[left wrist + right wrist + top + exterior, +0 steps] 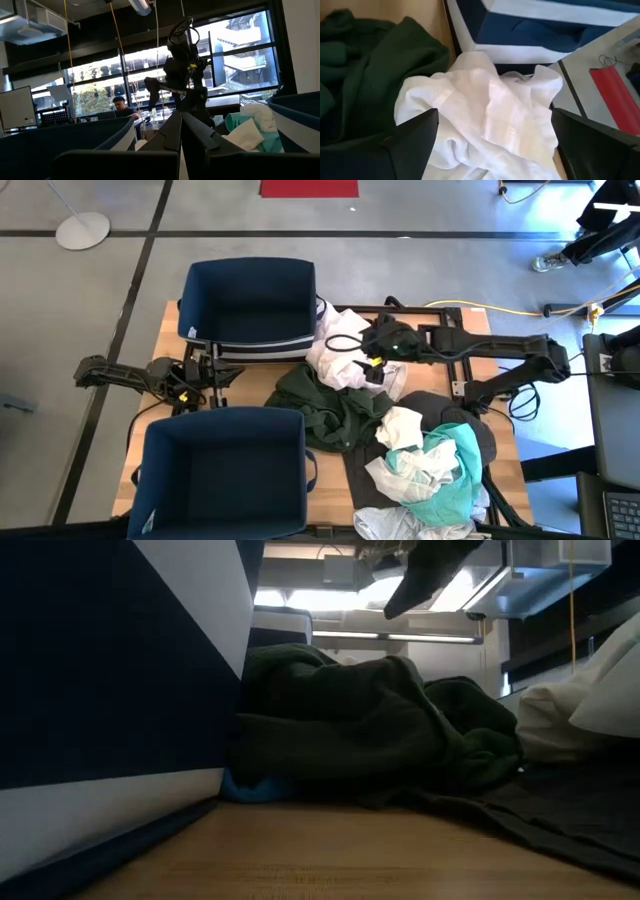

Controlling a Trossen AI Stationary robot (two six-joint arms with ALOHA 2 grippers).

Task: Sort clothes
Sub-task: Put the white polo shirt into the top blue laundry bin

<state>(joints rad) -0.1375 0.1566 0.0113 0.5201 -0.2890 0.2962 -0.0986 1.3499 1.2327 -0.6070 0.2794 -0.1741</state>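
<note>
Now my right gripper [492, 145], fingers wide open, hangs over the white cloth [485, 120] mid-frame; next I drop and pinch. Left gripper [180, 145] fingers closed.

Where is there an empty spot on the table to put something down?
Bare wood shows between the near bin and the dark green garment, and in a strip left of the far bin by the left gripper. The right side is crowded with the white garment, the teal garment and the right gripper.
</note>
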